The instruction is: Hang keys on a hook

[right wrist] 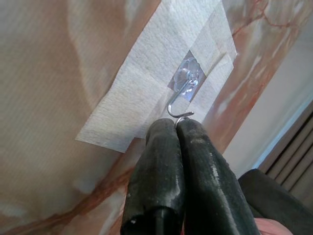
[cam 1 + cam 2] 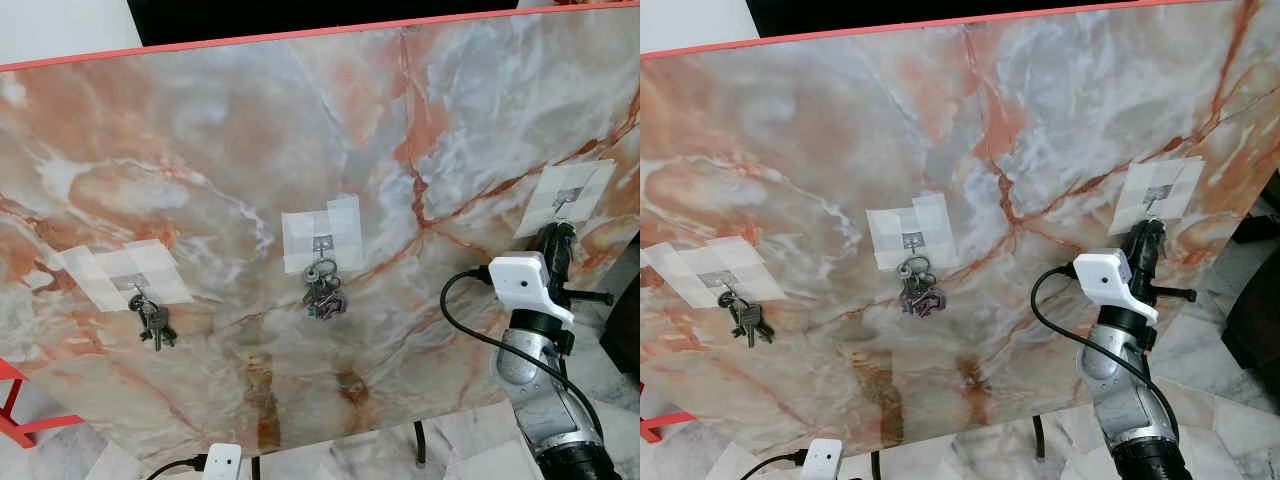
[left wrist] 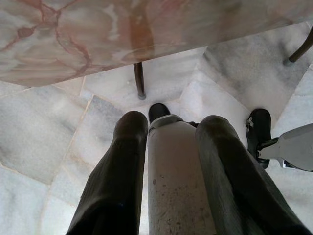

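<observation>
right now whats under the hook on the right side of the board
Just under the right hook sit the right gripper's shut fingers, with a thin wire loop at their tips touching the hook's curl. Whatever else they pinch is hidden between them. White tape lies behind the hook.

marbled board [image 2: 200, 150] in peach, rust and grey veining, red edge trim, white tape patches [image 2: 322, 238], silver hook [image 1: 180, 100] just beyond black fingers [image 1: 161, 161], grey keys [image 2: 155, 322], white-grey marble floor [image 3: 39, 127]

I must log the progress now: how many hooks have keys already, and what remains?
Done: keys hang on the left hook and the middle hook. In hand: the right gripper, jaws shut, holds a thin wire ring at the right hook. Left: to seat that ring and let go.
</observation>
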Controlling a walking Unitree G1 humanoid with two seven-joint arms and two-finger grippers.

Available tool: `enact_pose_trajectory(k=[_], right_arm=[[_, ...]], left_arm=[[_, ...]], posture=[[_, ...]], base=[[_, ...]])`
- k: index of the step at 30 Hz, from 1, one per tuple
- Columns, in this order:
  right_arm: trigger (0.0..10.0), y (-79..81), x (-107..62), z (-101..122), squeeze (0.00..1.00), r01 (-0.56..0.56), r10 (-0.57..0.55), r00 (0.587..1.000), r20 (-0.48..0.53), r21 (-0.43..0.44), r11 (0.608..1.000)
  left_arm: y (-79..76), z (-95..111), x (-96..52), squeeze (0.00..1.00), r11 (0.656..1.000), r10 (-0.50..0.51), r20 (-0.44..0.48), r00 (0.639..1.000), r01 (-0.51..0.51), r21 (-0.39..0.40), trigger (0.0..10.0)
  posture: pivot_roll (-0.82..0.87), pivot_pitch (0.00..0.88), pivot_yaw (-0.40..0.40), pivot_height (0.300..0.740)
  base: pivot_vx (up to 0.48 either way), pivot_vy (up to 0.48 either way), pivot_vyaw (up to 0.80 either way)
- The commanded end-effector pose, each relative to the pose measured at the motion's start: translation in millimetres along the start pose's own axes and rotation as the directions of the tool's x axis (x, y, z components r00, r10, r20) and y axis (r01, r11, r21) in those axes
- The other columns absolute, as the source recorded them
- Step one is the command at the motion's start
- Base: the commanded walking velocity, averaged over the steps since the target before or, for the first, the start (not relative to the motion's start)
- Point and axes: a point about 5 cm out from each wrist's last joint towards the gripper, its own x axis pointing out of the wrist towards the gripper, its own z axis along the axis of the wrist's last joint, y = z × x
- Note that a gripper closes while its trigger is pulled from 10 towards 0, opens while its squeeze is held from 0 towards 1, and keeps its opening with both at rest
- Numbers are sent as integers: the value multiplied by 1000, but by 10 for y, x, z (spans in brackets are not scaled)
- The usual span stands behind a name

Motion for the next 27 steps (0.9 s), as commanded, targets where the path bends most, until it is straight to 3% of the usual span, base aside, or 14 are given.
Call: enact_pose_trajectory(k=[1,16,27], right_arm=[[10000,-4,42,103,0,5,-6,999,38,26,1000],[10000,-78,100,174,0,46,-48,997,68,25,999],[10000,-63,93,156,0,23,-25,999,35,49,999]], left_arm=[[11,-40,-11,0,1000,-1,-11,1000,1,8,10000],[12,-37,-10,0,1000,-2,-10,1000,2,8,10000],[11,-38,-10,0,1000,-1,-11,1000,1,9,10000]], posture=[[-99,21,14,740],[-100,21,15,740],[-98,20,13,740]], base=[[0,0,0],[0,0,0],[0,0,0]])
